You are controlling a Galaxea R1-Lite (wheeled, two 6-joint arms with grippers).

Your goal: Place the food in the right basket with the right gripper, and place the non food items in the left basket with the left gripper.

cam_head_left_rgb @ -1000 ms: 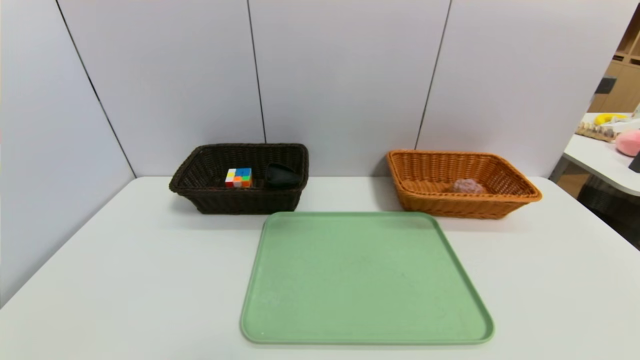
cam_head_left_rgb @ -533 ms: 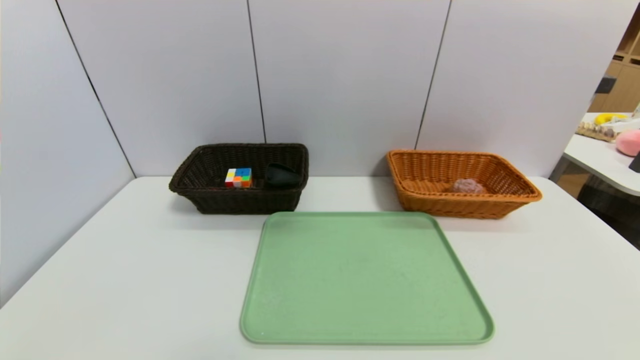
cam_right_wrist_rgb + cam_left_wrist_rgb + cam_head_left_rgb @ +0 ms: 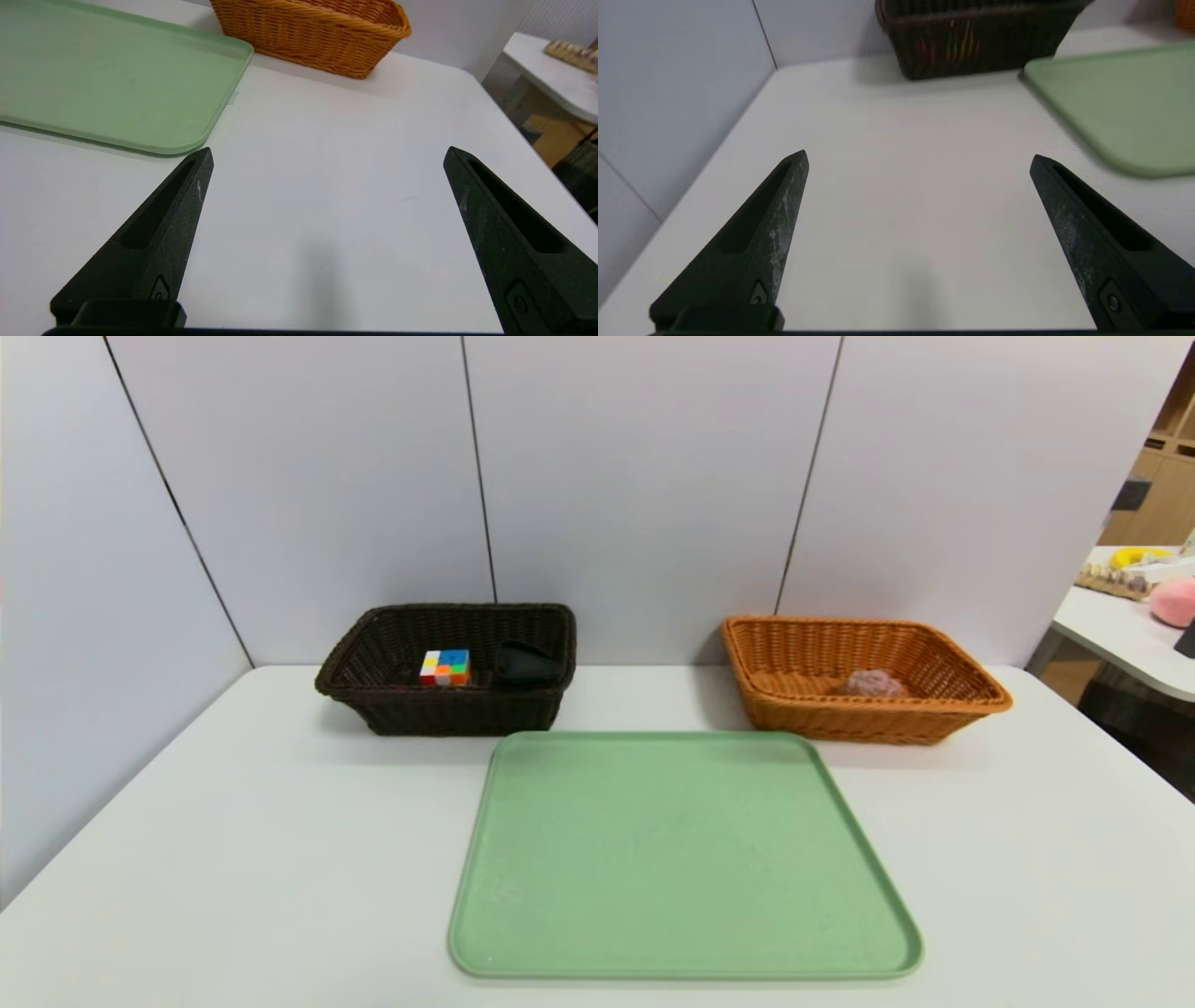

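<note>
A white surface runs back to pale grey wall panels split by thin dark seams, with another panel closing in its left side. Past the right edge stands a second white table carrying small clutter, with light wooden shelving behind it.

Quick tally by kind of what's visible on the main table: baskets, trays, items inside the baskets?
Baskets: 2, the dark brown basket and the orange-tan basket
Trays: 1, the green tray
Non-food items in the dark brown basket: 2 visible, the puzzle cube and a black item
Food in the orange-tan basket: 1, the bun
Total: 6
</note>
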